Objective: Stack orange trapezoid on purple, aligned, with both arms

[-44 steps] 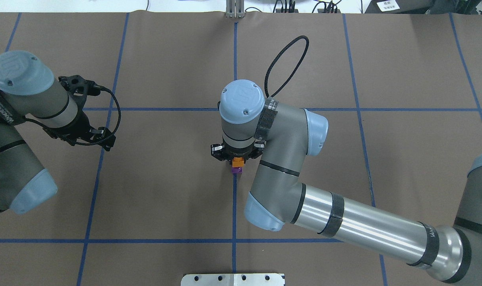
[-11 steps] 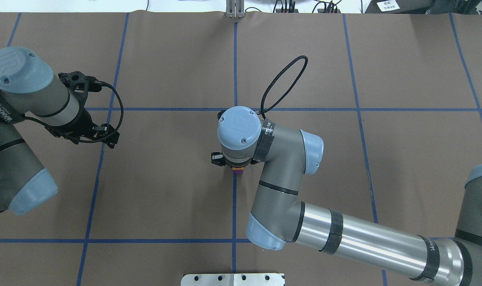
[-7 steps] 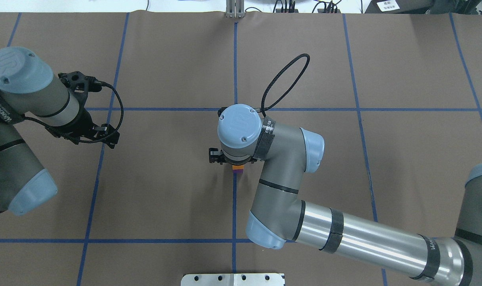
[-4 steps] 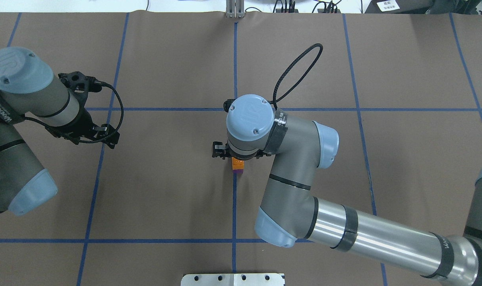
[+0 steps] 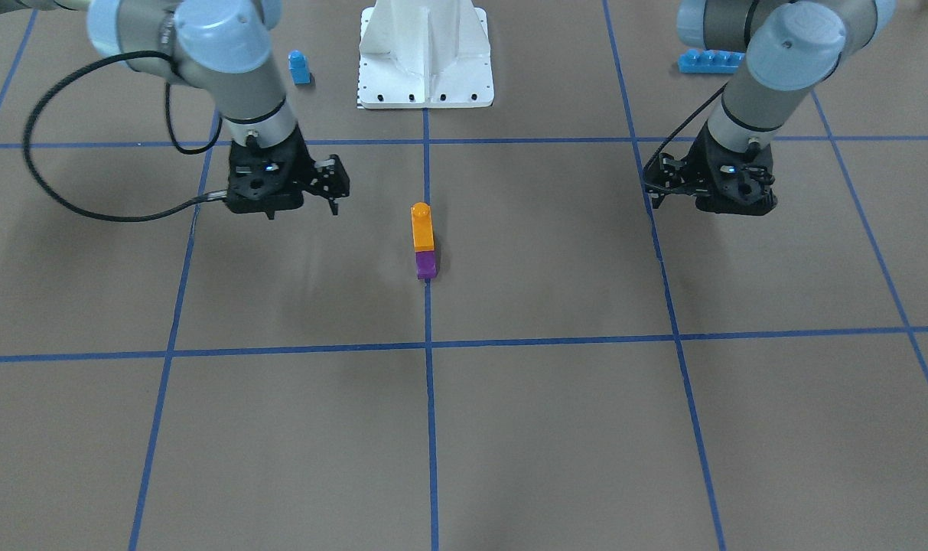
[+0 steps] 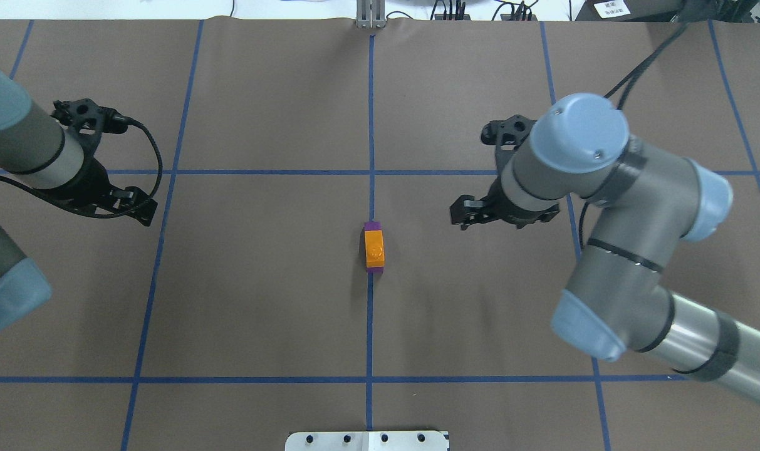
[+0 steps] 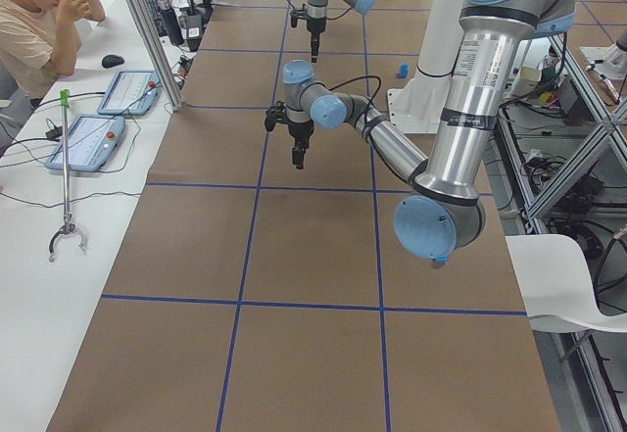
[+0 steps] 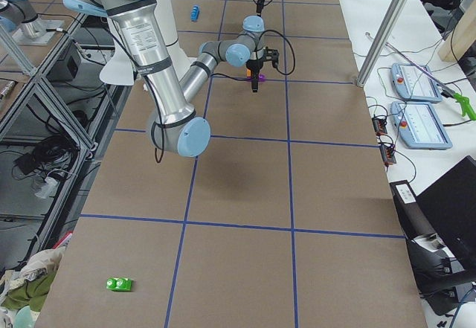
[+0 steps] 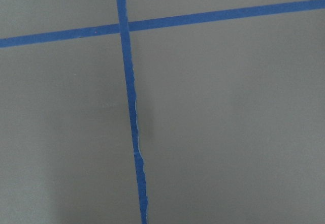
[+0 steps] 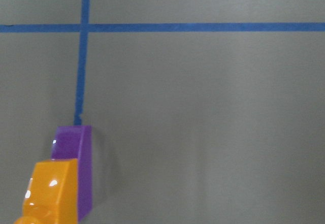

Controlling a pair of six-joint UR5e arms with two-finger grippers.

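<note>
- The orange trapezoid sat on top of the purple block, stud up. The pair stood on the blue tape line near the middle of the table.
- From overhead, a sliver of purple showed at both ends of the orange piece. In the right wrist view the side faces ran nearly flush, so I judged the stack aligned and the task all but done.
- The right gripper hung off to one side of the stack, well apart from it. Its jaws looked spread and it held nothing.
- The left gripper hovered farther off on the opposite side. It was also empty, and its jaws seemed parted. Its wrist camera showed only bare table and tape.
- Both blocks looked like hard, glossy plastic, so probably very light, rigid and somewhat slippery under metal fingers.
- If either needed re-gripping, the two flat parallel side faces would be the place to take hold. The sloped face would squeeze out of a pinch, and the stud offers too little surface.
- The stack was tall for its narrow footprint, so a sideways nudge could tip it. Any correction would need the purple base steadied by one arm while the other pressed straight down.
- A small blue block and a long blue brick lay near the robot's base, far from the stack.
</note>
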